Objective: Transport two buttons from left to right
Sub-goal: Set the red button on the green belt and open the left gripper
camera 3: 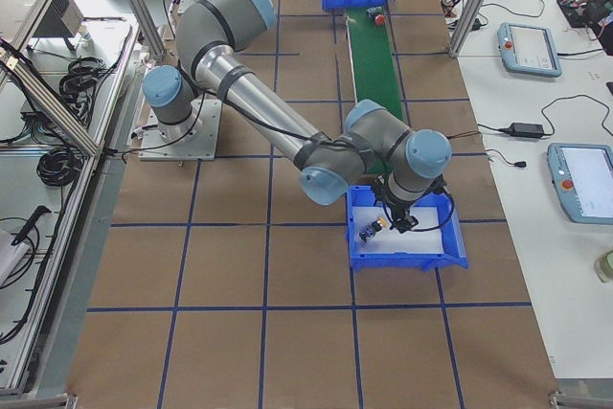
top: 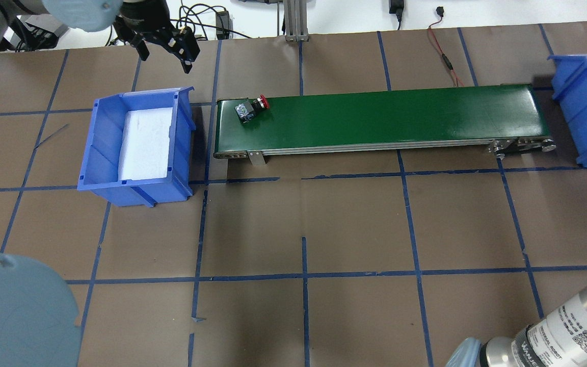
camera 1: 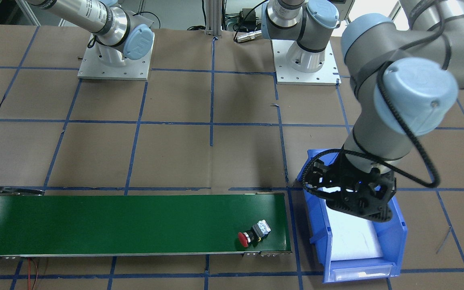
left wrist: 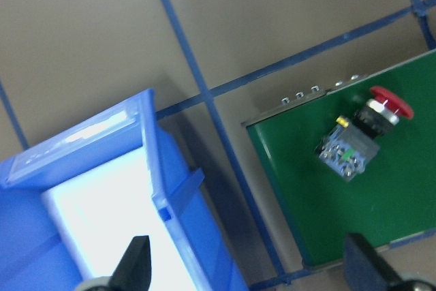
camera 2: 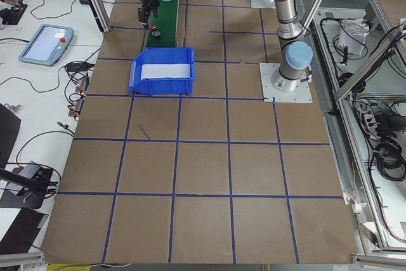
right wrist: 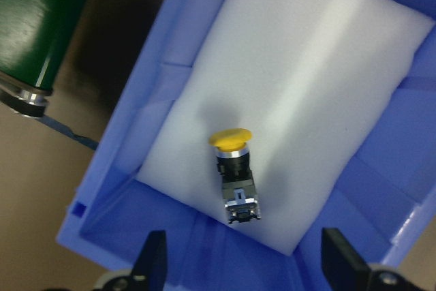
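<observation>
A red mushroom-capped button (camera 1: 252, 235) (top: 252, 108) (left wrist: 361, 138) lies on its side on the green conveyor belt (camera 1: 115, 221) (top: 400, 114), at the end beside the left blue bin (top: 100, 148) (camera 1: 397, 229). My left gripper (camera 1: 357, 201) (top: 166, 53) (left wrist: 248, 267) hangs open and empty above that bin's far edge, apart from the button. A yellow-capped button (right wrist: 233, 175) (camera 3: 369, 230) lies on white foam inside the right blue bin (right wrist: 157, 59) (camera 3: 450, 256). My right gripper (right wrist: 245, 264) (camera 3: 397, 217) hovers open just above it, holding nothing.
The left bin holds only a white foam pad (top: 145, 142). The right bin (top: 574, 86) sits off the belt's other end. Blue tape lines grid the brown table (top: 354, 224). Tablets and cables (camera 3: 527, 50) lie on a side bench.
</observation>
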Controlling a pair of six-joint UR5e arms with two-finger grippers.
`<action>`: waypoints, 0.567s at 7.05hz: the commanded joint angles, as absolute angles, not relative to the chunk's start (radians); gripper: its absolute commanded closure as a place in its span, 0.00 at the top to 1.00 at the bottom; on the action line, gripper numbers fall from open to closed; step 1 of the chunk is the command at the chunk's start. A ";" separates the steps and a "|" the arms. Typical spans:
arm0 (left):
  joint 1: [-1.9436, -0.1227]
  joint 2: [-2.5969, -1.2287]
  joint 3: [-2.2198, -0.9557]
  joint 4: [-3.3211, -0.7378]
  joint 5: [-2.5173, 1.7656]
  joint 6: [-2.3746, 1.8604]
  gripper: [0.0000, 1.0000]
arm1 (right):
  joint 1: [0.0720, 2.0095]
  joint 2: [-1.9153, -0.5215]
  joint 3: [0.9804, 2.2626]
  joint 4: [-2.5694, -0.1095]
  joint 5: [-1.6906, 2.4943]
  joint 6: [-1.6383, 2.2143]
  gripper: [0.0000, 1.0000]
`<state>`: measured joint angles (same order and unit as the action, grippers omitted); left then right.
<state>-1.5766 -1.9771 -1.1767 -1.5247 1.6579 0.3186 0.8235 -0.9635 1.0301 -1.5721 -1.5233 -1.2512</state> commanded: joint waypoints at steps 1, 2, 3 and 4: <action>-1.559 -1.901 -1.236 -1.581 1.667 0.315 1.00 | 0.918 -1.084 1.037 -1.352 -1.457 -1.255 1.00; -1.540 -1.864 -1.293 -1.578 1.667 0.321 1.00 | 0.964 -1.101 1.037 -1.276 -1.454 -1.246 1.00; -1.525 -1.849 -1.320 -1.575 1.660 0.324 1.00 | 0.986 -1.094 1.029 -1.273 -1.445 -1.247 1.00; -1.504 -1.848 -1.322 -1.577 1.660 0.333 1.00 | 1.027 -1.076 1.028 -1.285 -1.416 -1.256 1.00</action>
<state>-1.5268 -1.8590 -1.3038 -1.5764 1.6620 0.3245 0.9815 -1.0868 1.0308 -1.2906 -1.4420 -1.2499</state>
